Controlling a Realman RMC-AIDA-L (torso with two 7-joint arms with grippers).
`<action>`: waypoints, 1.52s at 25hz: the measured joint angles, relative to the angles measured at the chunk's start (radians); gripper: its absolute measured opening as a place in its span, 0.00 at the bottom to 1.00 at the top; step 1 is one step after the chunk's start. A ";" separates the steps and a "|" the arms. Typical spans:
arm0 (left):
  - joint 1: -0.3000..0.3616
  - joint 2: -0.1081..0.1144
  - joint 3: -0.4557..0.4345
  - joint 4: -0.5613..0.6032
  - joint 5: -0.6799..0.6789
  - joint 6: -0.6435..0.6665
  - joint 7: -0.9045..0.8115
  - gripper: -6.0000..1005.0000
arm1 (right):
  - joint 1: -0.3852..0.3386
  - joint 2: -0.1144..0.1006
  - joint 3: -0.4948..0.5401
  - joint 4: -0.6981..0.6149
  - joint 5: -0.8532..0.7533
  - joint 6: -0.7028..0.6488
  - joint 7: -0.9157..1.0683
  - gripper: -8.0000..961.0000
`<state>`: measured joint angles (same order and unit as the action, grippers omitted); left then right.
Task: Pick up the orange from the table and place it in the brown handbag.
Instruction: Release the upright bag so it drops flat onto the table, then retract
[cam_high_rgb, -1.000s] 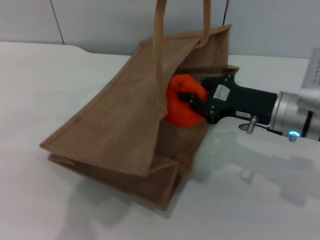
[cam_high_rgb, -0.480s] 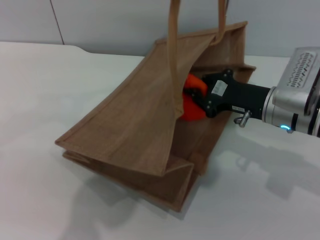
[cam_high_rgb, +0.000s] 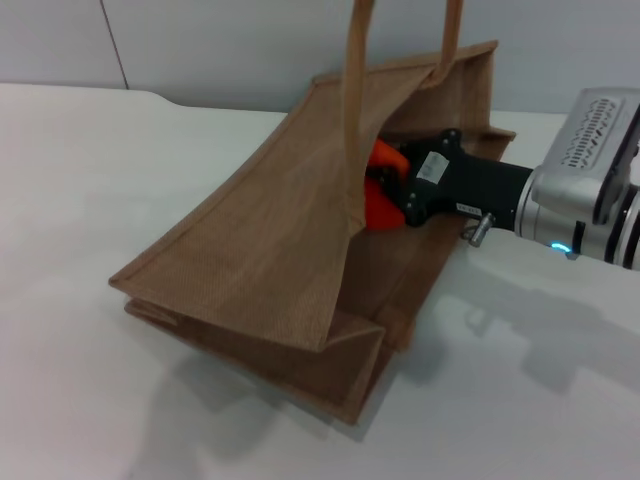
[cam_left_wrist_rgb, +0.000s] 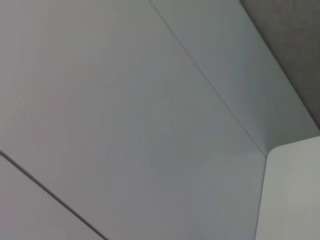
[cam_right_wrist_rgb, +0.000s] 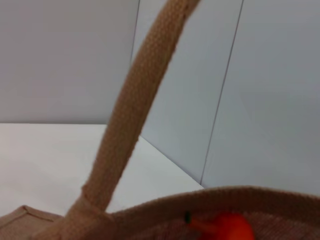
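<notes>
The brown handbag lies tilted on the white table, its mouth facing right and its handles held up out of the head view. My right gripper reaches into the mouth from the right and is shut on the orange, which sits just inside the bag, partly hidden by the near wall. In the right wrist view a handle crosses the picture, and the bag's rim and the orange's top show below. The left gripper is out of view.
A grey wall panel rises behind the table. Bare tabletop lies left of the bag and in front of it. The left wrist view shows only the wall and a table corner.
My right gripper has pushed the orange deeper into the bag's mouth, toward the left. The bag has shifted to the right and its near wall now hides more of the orange.
</notes>
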<state>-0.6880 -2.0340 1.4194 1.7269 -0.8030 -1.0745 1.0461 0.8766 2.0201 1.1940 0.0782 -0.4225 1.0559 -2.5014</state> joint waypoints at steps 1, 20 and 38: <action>0.000 0.000 0.000 0.001 -0.002 0.000 0.000 0.12 | -0.001 0.000 0.001 0.003 0.001 -0.006 0.000 0.10; 0.031 0.000 0.015 0.016 -0.009 0.048 0.003 0.12 | -0.003 0.003 0.001 0.024 -0.005 -0.041 0.096 0.40; 0.068 0.001 0.004 0.024 0.000 0.068 0.002 0.12 | -0.019 -0.014 0.005 0.010 -0.006 -0.053 0.154 0.85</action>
<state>-0.6196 -2.0327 1.4236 1.7514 -0.8033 -1.0065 1.0483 0.8580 2.0064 1.1991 0.0878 -0.4280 1.0028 -2.3470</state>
